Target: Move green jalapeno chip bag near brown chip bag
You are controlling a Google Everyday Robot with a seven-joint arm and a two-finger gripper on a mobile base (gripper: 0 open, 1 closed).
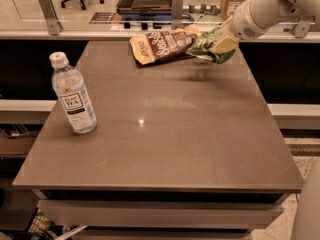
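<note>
The green jalapeno chip bag (206, 45) is crumpled in my gripper (220, 46), held just above the table at its far right. The brown chip bag (161, 44) with white script lettering lies flat on the table's far edge, right beside the green bag on its left; their ends look close or touching. My white arm comes in from the upper right. The gripper is opening around the green bag.
A clear tea bottle with a white cap (73, 95) stands upright at the left of the brown table (165, 134). A counter with metal posts (176, 6) runs behind the table's far edge.
</note>
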